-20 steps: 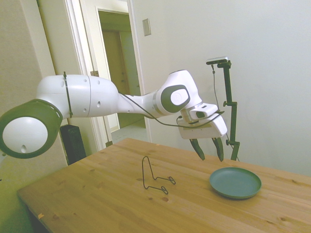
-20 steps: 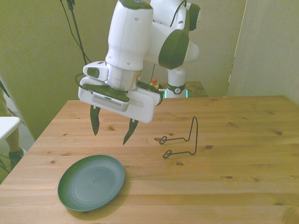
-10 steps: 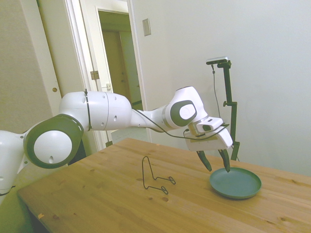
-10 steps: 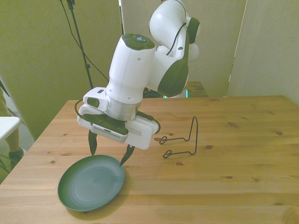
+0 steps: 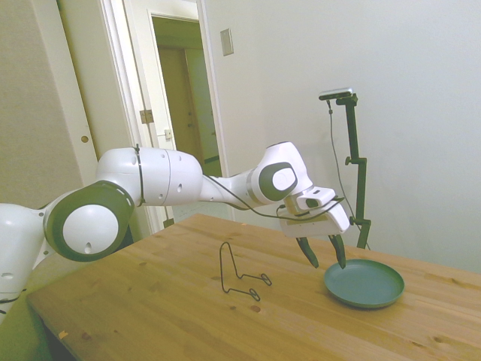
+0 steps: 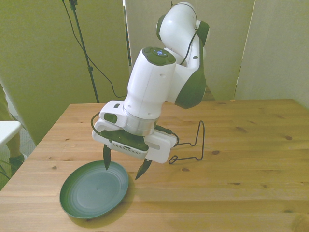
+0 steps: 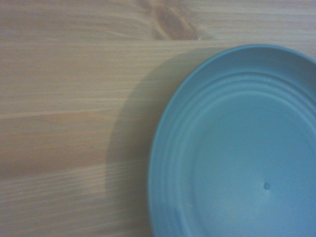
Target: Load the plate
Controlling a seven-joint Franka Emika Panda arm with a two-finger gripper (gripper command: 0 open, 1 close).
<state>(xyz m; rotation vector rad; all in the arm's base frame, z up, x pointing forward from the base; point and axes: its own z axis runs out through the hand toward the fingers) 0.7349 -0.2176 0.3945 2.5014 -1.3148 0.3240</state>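
- The claw (image 6: 124, 168) hangs spread wide and empty at the rim of the teal plate (image 6: 94, 189), one fingertip over the plate's edge, the other over bare wood on the side toward the wire rack (image 6: 189, 147).
- The plate lies flat on the wooden counter (image 6: 241, 159), near its corner at the front view's left, and nothing rests in it; the wrist view shows only a clean blue-green dish (image 7: 237, 148) and its shadow on the boards.
- Risk, as judged from here: the rim is low and the dish lies flush to the wood, so a pinch at the edge may slip off or skid the plate toward the counter's corner.
- A second risk: gripped at one edge only, the wide dish could swing or tilt when lifted and miss the slot.
- The thin black wire rack stands upright near the counter's middle, well apart from the plate; it looks light, so a plate pushed in at an angle could tip or shove it.
- Nothing lies between plate and rack; the path across the boards is open.
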